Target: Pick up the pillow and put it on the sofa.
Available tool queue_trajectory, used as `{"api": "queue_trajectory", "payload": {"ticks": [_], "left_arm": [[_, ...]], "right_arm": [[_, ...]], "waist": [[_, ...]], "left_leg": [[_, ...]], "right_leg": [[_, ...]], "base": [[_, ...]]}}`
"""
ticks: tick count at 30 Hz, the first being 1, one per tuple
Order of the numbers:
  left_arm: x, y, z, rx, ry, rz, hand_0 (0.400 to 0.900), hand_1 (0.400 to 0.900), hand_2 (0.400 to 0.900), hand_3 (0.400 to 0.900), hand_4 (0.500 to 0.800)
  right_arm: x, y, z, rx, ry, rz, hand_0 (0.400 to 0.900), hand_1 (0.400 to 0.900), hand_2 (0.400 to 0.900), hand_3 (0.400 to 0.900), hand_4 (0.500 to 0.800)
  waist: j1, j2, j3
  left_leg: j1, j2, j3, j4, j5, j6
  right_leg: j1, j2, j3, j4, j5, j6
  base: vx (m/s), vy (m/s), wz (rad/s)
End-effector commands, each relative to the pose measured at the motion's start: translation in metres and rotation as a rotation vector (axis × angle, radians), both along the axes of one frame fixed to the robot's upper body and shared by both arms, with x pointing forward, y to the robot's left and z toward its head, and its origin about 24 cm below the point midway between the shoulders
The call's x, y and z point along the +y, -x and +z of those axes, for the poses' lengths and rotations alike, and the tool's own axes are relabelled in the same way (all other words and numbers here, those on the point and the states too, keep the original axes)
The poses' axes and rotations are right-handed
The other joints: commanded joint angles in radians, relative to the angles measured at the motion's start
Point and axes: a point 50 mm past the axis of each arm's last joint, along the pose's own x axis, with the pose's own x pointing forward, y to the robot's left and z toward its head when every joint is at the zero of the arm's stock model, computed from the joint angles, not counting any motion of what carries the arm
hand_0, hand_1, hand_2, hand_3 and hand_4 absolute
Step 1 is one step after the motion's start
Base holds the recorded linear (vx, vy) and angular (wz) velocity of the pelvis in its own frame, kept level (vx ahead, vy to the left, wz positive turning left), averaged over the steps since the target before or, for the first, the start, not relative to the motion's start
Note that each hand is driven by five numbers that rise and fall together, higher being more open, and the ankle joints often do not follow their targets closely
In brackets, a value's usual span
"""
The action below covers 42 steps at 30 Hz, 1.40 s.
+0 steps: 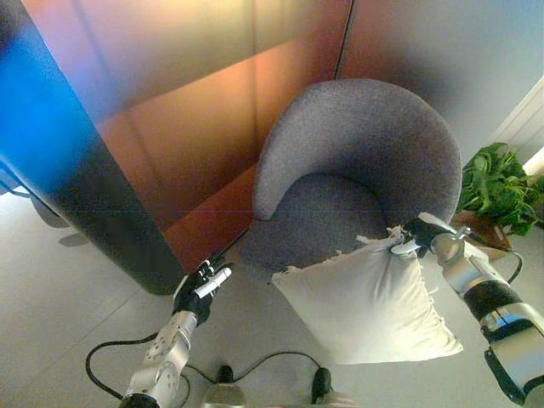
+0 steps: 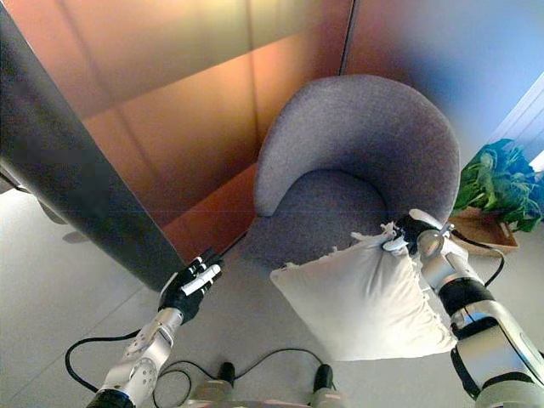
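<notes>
fringed white pillow (image 1: 365, 297), rounded grey sofa (image 1: 357, 161)

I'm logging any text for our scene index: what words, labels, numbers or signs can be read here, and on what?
None: no readable text shows on the white pillow, the grey armchair, the plant, the wall panels, the right hand pinching the pillow's corner, or the empty left hand.

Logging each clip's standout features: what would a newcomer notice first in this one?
The white pillow hangs in mid-picture, pinched at its upper corner by the right robot hand, just in front of the seat. Behind it stands the rounded grey armchair against an orange-brown wall panel. The left robot hand hovers empty at lower left, and a green plant sits at the right edge.
</notes>
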Motion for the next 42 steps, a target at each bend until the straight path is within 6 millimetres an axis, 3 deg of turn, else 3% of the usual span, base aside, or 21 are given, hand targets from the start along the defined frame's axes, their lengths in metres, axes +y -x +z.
{"api": "queue_trajectory", "payload": {"ticks": [1,9,27,28,29,42], "left_arm": [[-0.007,-0.01,0.019,-0.121,-0.046,-0.116,0.9,0.9,0.9,0.9,0.8],[-0.005,-0.015,0.027,-0.148,-0.063,-0.154,0.9,0.9,0.9,0.9,0.8],[-0.013,-0.043,0.075,-0.386,-0.033,-0.181,0.9,0.9,0.9,0.9,0.8],[-0.014,-0.044,0.078,-0.399,-0.027,-0.175,0.9,0.9,0.9,0.9,0.8],[-0.014,-0.045,0.078,-0.402,-0.026,-0.174,0.9,0.9,0.9,0.9,0.8],[-0.014,-0.049,0.084,-0.424,-0.017,-0.171,0.9,0.9,0.9,0.9,0.8]], "right_arm": [[-0.028,-0.035,0.144,-0.412,0.285,-0.028,0.4,0.4,0.4,0.4,0.5],[-0.042,-0.032,0.199,-0.507,0.382,-0.115,0.4,0.4,0.4,0.4,0.5],[-0.035,-0.026,0.273,-0.776,0.532,-0.249,0.4,0.4,0.4,0.4,0.5],[-0.035,-0.026,0.274,-0.781,0.543,-0.268,0.735,0.735,0.735,0.735,0.701],[-0.034,-0.026,0.275,-0.786,0.552,-0.27,0.9,0.9,0.9,0.9,0.8],[-0.039,-0.027,0.267,-0.777,0.562,-0.294,0.9,0.9,0.9,0.9,0.8]], "waist": [[0.062,-0.042,-0.126],[0.095,-0.039,-0.084],[0.112,0.004,0.071],[0.111,0.011,0.084],[0.111,0.013,0.087],[0.105,0.014,0.099]], "left_leg": [[-0.008,0.024,-0.044,-0.005,-0.013,-0.008],[-0.064,0.033,-0.067,-0.005,0.012,-0.017],[-0.223,0.021,-0.114,-0.005,0.048,-0.011],[-0.234,0.017,-0.116,-0.005,0.052,-0.009],[-0.238,0.016,-0.117,-0.005,0.053,-0.008],[-0.25,-0.001,-0.094,-0.005,0.056,-0.008]], "right_leg": [[0.053,-0.073,-0.059,0.004,0.003,0.101],[0.025,-0.073,-0.088,0.004,0.007,0.102],[-0.106,-0.052,-0.062,0.005,0.02,0.087],[-0.118,-0.051,-0.058,0.005,0.022,0.086],[-0.122,-0.051,-0.056,0.006,0.023,0.085],[-0.145,-0.061,-0.056,0.012,0.032,0.088]], "base": [[0.01,-0.016,0.07],[-0.02,-0.029,0.13],[-0.09,-0.027,0.02],[-0.12,0.027,-0.06],[-0.12,0.034,-0.08],[-0.02,0.009,-0.02]]}}
